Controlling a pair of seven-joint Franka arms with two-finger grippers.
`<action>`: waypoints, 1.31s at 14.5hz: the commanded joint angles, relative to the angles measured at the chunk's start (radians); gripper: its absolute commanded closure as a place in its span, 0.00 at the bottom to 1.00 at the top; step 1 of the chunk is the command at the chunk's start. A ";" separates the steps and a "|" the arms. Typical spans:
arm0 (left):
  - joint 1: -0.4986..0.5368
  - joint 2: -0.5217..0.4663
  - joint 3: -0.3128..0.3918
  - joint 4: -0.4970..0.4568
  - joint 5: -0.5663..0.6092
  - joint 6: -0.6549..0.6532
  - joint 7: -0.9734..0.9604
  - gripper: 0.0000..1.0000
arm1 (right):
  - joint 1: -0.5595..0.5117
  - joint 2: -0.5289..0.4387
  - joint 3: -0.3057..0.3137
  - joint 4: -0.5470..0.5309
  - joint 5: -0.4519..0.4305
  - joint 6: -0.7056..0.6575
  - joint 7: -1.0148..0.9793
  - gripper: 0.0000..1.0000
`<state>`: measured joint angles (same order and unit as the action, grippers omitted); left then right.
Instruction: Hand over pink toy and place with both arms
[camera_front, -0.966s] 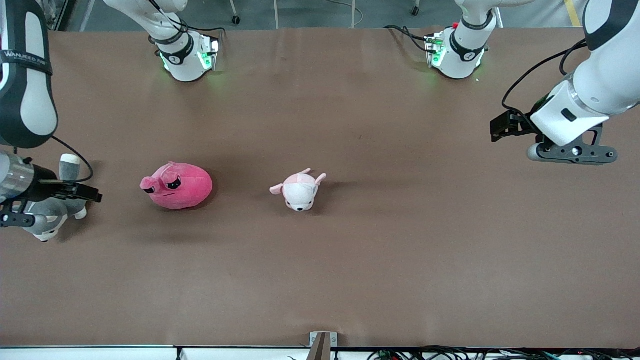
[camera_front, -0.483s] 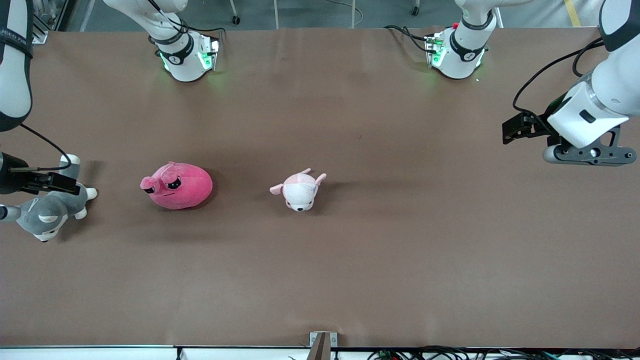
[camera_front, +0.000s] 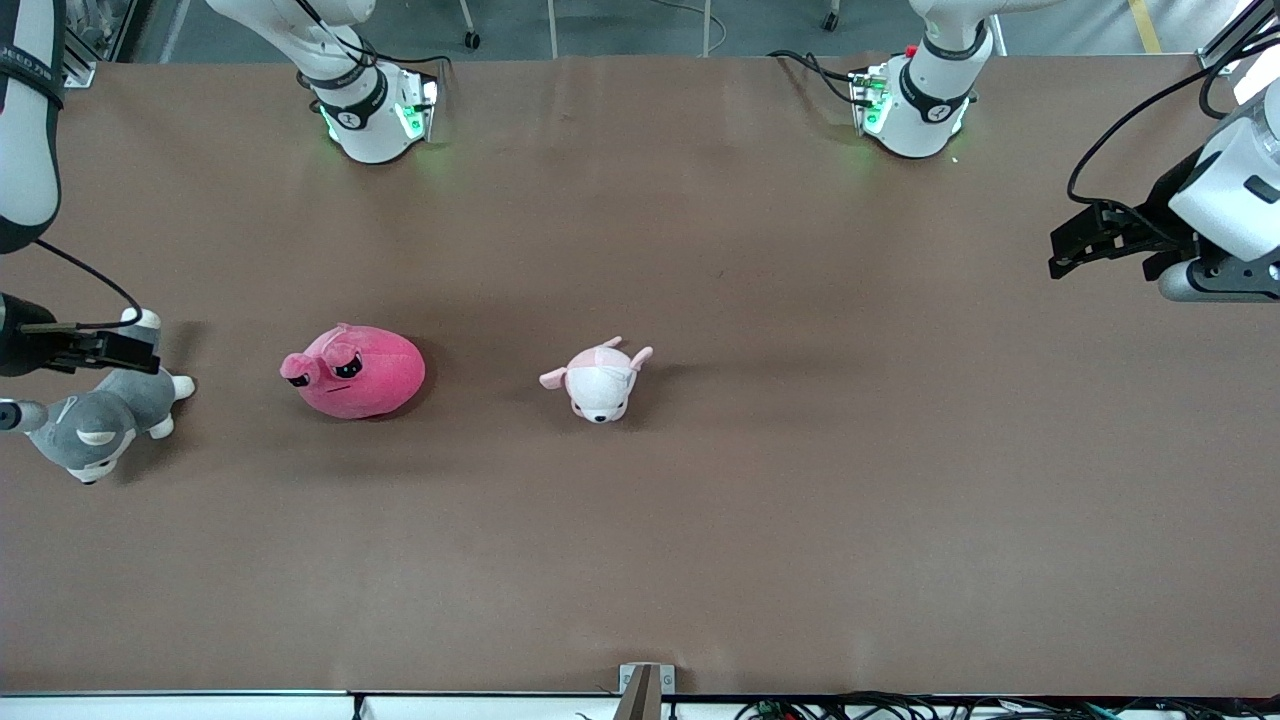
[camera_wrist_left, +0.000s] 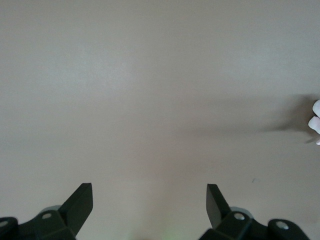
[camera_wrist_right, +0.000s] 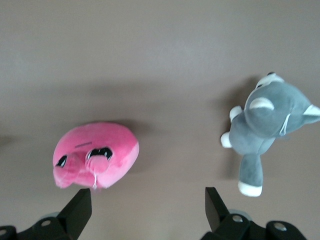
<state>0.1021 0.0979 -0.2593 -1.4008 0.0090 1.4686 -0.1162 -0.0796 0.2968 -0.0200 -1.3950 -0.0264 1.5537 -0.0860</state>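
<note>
Both tools gape, holding nothing — right tool (camera_wrist_right: 145, 212) above the worktop (camera_front: 800, 520) by the pink toy (camera_front: 355, 371), left tool (camera_wrist_left: 150, 207) waiting well apart. Stage unclear — just begun or already placed.

You are looking at a robot laboratory or test room, not a home. Two white arm bases (camera_front: 375, 115) with green lights are fixed on a wide table covered with plain brown sheet (camera_front: 800, 480), and black cables (camera_front: 900, 706) lie in bundles along the edge nearest the front camera. Above the table you see a grey floor (camera_front: 600, 25) with caster wheels (camera_front: 471, 40) of some frame or cart.
</note>
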 joint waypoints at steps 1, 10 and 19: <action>0.002 -0.003 -0.003 -0.001 0.022 0.015 0.013 0.00 | 0.003 -0.034 0.003 -0.007 0.051 -0.020 0.002 0.00; 0.002 0.002 -0.002 -0.003 0.022 0.013 0.012 0.00 | 0.030 -0.132 -0.001 -0.083 0.056 -0.021 0.084 0.00; -0.099 -0.003 0.126 -0.003 0.020 0.012 0.013 0.00 | 0.090 -0.234 0.003 -0.160 0.059 -0.021 0.201 0.00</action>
<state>0.0143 0.1032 -0.1428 -1.4027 0.0092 1.4718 -0.1158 0.0203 0.0982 -0.0133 -1.5151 0.0250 1.5216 0.1026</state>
